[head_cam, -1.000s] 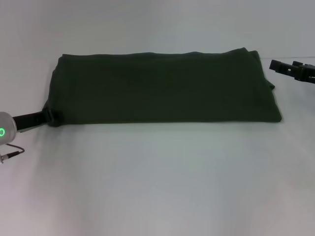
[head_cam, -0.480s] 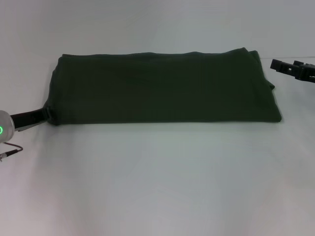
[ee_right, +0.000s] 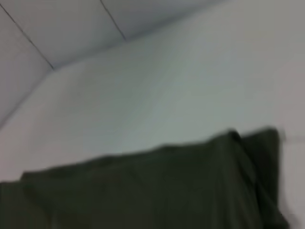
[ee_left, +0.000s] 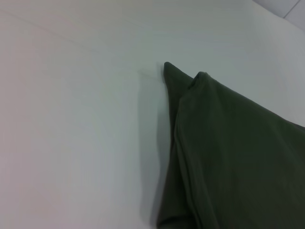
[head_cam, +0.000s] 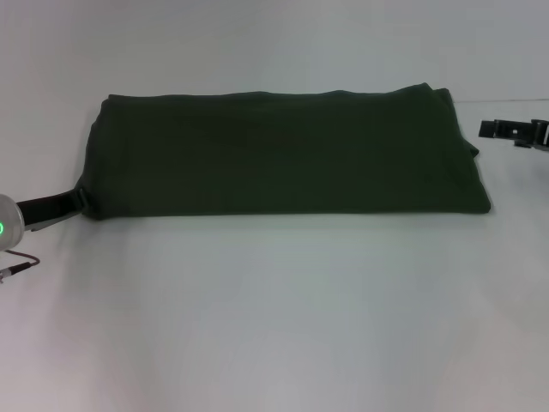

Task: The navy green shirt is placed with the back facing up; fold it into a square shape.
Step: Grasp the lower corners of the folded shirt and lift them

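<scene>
Shirt: the navy green shirt (head_cam: 283, 154), a dark olive-green cloth garment with its plain side up, lies folded into a long horizontal band on the white table (head_cam: 274, 326); no lettering shows.
Shirt's layers: in the left wrist view (ee_left: 228, 157) two stacked layers of cloth end in a pointed corner, the upper layer slightly set back from the lower one.
Shirt's right end: a small flap of cloth sticks out past the right edge of the band; the right wrist view (ee_right: 157, 191) shows the same end as two overlapping corners.
Left gripper: the black left gripper (head_cam: 73, 202) sits low at the shirt's near-left corner, its tip touching or just under the cloth edge; how far its claw is spread, and whether it has hold of the cloth, I cannot tell.
Left arm: a white wrist housing with a green ring light lies outward of the shirt's left end, near the table's edge of view.
Right gripper: the black right gripper (head_cam: 502, 130) hangs just beside the shirt's far-right end, apart from the cloth, with nothing in it; its claw's opening cannot be told.
</scene>
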Robot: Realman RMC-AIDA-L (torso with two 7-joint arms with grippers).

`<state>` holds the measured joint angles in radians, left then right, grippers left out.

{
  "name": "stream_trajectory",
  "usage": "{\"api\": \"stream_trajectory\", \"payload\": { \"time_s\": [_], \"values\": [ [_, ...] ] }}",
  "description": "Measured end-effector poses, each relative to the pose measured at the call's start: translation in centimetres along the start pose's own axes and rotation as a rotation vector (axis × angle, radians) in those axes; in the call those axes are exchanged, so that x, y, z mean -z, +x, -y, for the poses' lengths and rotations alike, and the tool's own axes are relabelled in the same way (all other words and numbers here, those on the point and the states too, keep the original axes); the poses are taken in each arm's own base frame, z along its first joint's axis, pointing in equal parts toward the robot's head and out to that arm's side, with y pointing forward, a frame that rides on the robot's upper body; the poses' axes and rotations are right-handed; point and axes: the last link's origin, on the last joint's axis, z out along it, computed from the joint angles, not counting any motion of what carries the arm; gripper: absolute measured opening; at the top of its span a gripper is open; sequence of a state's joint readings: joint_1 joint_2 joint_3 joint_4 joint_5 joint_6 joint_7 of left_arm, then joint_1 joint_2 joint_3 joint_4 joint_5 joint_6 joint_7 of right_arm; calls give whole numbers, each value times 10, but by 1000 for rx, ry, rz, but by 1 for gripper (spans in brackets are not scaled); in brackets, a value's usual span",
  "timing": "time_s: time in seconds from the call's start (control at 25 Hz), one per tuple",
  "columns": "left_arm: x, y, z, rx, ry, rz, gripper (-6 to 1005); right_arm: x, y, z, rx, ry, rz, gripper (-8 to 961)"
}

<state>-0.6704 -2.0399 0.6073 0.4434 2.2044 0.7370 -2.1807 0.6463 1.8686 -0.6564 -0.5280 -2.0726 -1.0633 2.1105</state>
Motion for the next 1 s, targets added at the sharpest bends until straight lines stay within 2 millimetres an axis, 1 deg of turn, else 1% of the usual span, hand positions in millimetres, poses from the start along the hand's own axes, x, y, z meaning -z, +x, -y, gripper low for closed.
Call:
{"api": "stream_trajectory", "payload": {
  "time_s": [0.08,0.2,0.4,0.88,1.0],
  "values": [
    [0,-1,0,0,-2,3,4,3,-4,2,-29,28,-76,916],
    [0,-2,-1,1,-5,6,5,4,-5,2,-31,61,-139,915],
    [-1,-3,-1,-1,-6,9,8,-4,-2,0,3,113,-212,915],
    [-1,-3,-1,0,-5,7,14,-32,11,-13,37,140,-251,915],
    [-1,-2,-1,-1,-3,6,14,-36,13,-14,41,148,-253,915]
  ]
}}
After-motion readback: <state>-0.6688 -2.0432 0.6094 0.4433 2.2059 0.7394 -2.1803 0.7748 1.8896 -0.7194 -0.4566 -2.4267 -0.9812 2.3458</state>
